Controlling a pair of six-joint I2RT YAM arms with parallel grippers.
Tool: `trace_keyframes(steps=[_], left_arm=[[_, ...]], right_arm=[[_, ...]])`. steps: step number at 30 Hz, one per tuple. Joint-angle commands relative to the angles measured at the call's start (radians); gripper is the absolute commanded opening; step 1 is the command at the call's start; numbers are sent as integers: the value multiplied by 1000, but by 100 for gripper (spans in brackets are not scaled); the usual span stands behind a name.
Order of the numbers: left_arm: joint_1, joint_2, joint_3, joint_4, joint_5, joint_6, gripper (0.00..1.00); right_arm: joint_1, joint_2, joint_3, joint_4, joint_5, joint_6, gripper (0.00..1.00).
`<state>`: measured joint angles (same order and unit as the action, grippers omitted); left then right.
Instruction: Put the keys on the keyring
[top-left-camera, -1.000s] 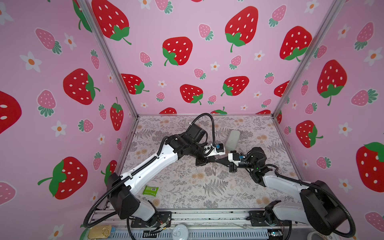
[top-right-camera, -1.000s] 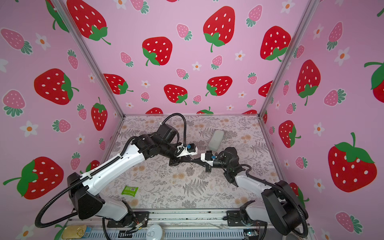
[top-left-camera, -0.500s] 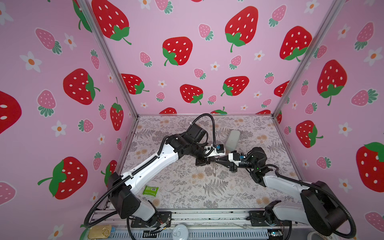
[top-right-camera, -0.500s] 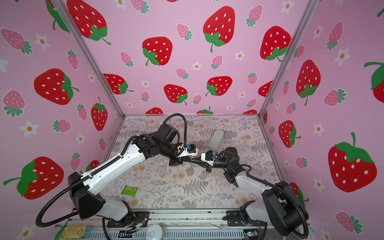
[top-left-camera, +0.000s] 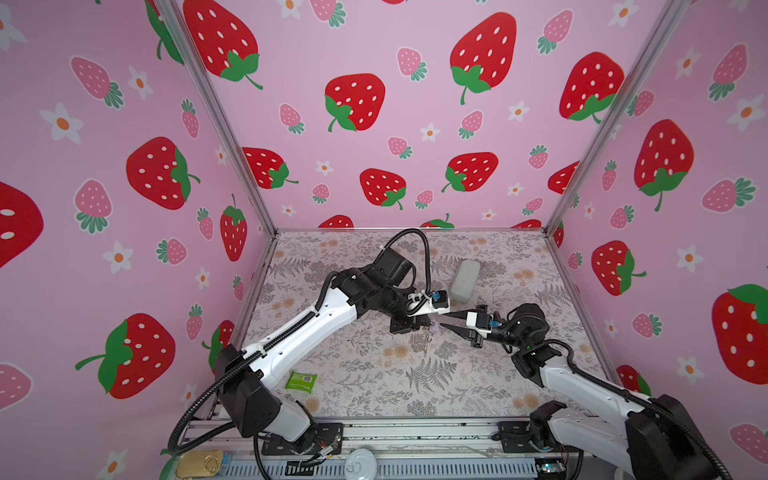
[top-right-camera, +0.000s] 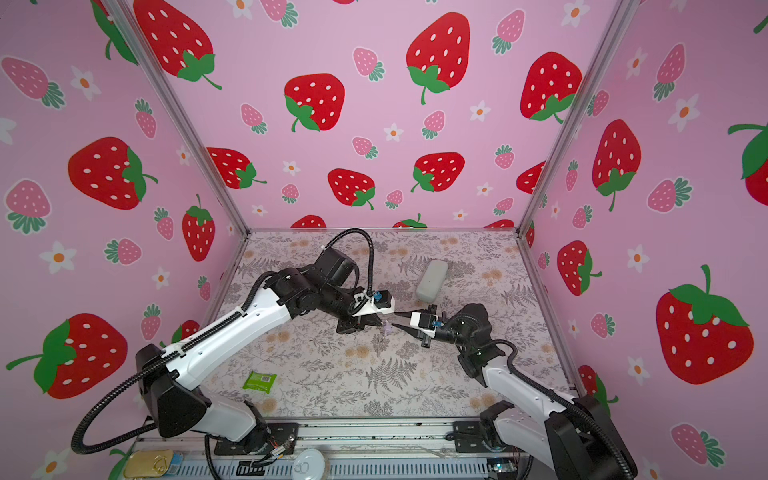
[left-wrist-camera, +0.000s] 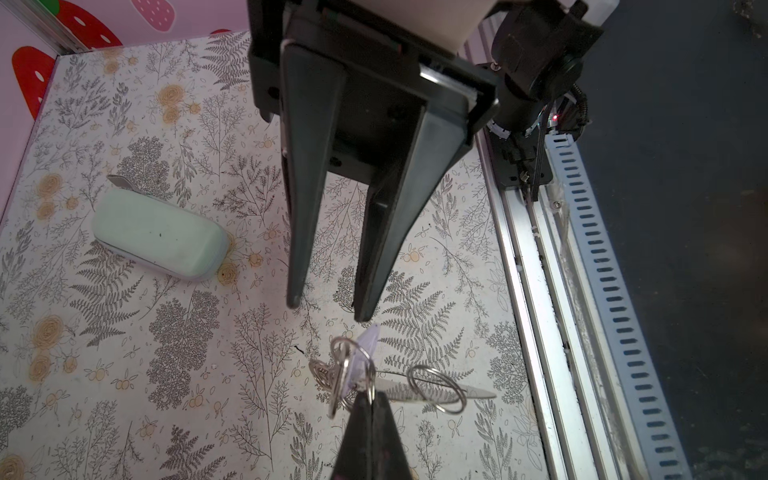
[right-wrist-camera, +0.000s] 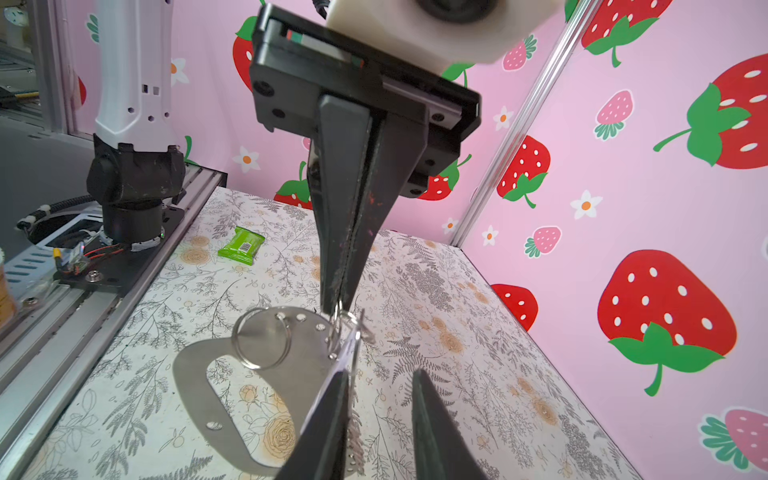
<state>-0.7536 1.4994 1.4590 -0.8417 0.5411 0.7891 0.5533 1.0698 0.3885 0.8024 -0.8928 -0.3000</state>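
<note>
Left gripper (right-wrist-camera: 338, 305) comes in from above in the right wrist view, jaws pressed fully together, tips pinching a small silvery ring on the edge of the taupe-grey flat oval loop keyring (right-wrist-camera: 195, 374). The loop hangs down and away from those tips, tilted over the floral-print table (top-left-camera: 374, 386). I can't tell whether its far end touches the surface. A larger silvery split ring (right-wrist-camera: 259, 340) sits through the loop's edge just beside the pinch.

The tiny key with the pale lilac-pink head (left-wrist-camera: 362, 357) is right at the left gripper's tips, bunched in among the small rings. Whether it is actually threaded on can't be told.

Right gripper (left-wrist-camera: 328, 309) faces the left one tip to tip, jaws parted with a clear gap and nothing between them. The key sits just off its fingertips. In the right wrist view the lilac head lies along the outside of one finger (right-wrist-camera: 328, 424), not in the gap.

In both top views the two grippers meet nose to nose above the middle of the table, the lilac speck between them.

A pale grey-green rounded oblong case (top-left-camera: 465, 280) lies behind the right gripper, well apart. A green packet (top-left-camera: 301, 381) lies at the front left by the left arm's base.
</note>
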Motion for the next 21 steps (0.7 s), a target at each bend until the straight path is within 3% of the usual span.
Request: trace_keyframes(steps=[1,14,21], left_arm=[[-1,13,53,-44,55,26,0],[-1,25,73,-70,66,44,0],[-4,31,73,-77,62,47,0]], right_arm=[[0,-22,46,-91,-57,-115,29],[12,33,178,-449,-187,-365,24],[14,32,187,-441,-184,-372,24]])
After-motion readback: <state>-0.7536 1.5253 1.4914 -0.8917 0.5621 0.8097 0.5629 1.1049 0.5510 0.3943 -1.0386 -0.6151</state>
